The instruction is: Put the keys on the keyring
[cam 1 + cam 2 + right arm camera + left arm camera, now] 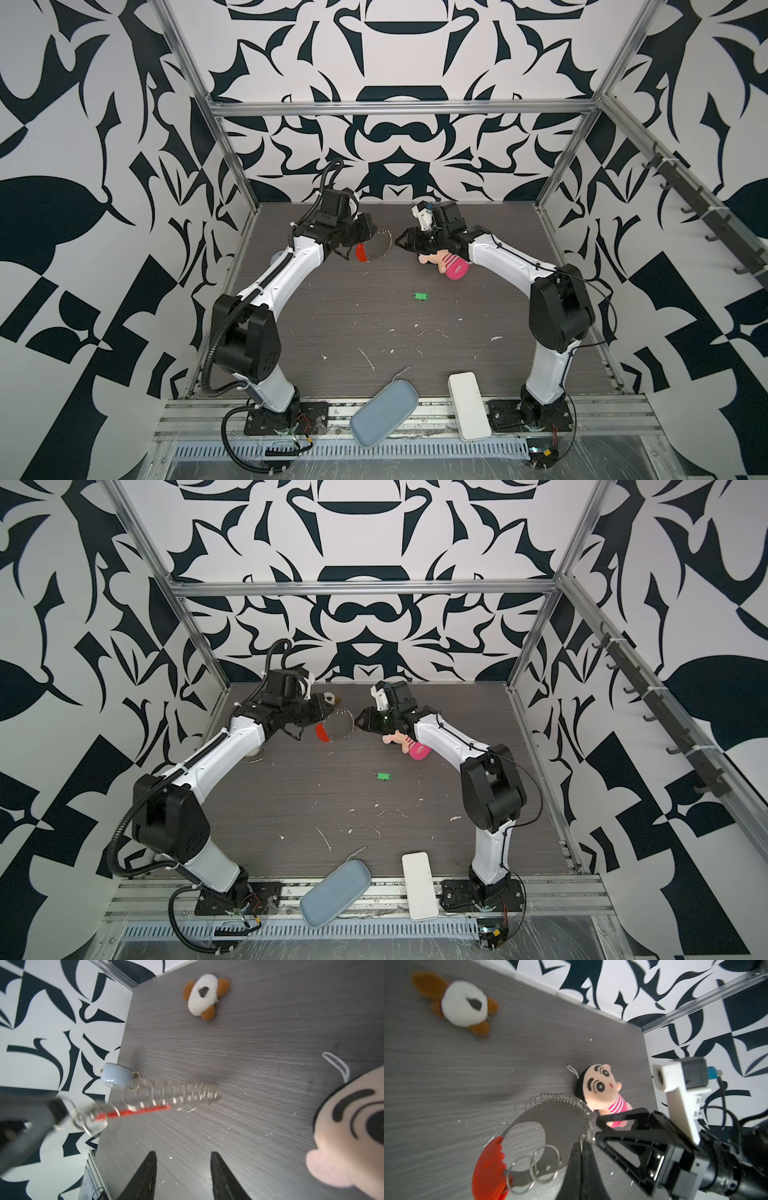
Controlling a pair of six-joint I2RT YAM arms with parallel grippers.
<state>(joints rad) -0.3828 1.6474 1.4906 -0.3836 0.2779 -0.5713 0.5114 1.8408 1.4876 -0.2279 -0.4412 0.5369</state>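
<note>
1. Near edge: blue-grey tray (382, 409) and white box (467, 405) lie by the arm bases. They look irrelevant to the job; leave them alone.
2. Mid table (332, 311): the green key (420, 296) lies flat among white scraps (368, 359). Nothing grips it, and it is well apart from the keyring, so threading is not yet done.
3. Further back: the L gripper (582, 1147) is fully clamped on the keyring (560, 1118), pinching its flat metal band. The ring appears lifted off the table, w/ the red segment (488, 1167) toward the L arm and the small rings (560, 1097) strung along the rim.
4. R gripper (182, 1167): jaws partly apart, nothing between them, tips just beside the ring's rim opposite the L grip. The plush doll (604, 1093) lies close under this arm.
5. Far: a dog plush (205, 995), clear of both arms.

Procedure (judged):
- L side: hold the clamp firm and the ring level.
- R side: lift clear of the doll before moving to the key.
- Pinch the key by its green body, leaving the silver end free.
- Approach slowly; the small rings look likely to swing.
</note>
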